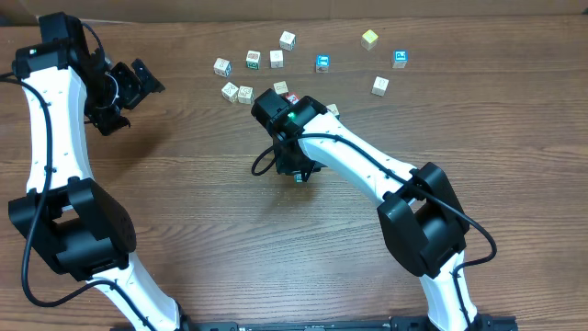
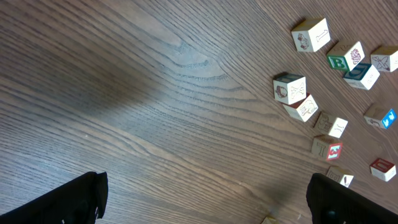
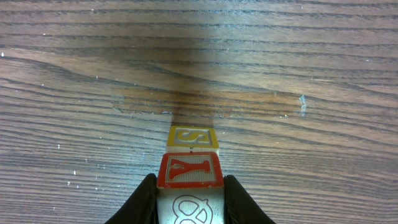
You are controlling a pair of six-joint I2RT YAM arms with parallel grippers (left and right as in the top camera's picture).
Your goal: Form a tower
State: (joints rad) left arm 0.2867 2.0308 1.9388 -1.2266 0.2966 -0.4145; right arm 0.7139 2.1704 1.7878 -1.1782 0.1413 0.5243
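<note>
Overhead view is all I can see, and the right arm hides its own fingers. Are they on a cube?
Observer: Yes. In the right wrist view the fingers of the right gripper press both sides of a pale cube with a pretzel outline.
Operator: Anything under that cube?
Observer: A red Y face and a yellow S face line up past it, the yellow one meeting the table; it looks like the tower seen from above.

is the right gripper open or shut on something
Shut on the red Y cube: the right gripper presses both its sides.
</note>
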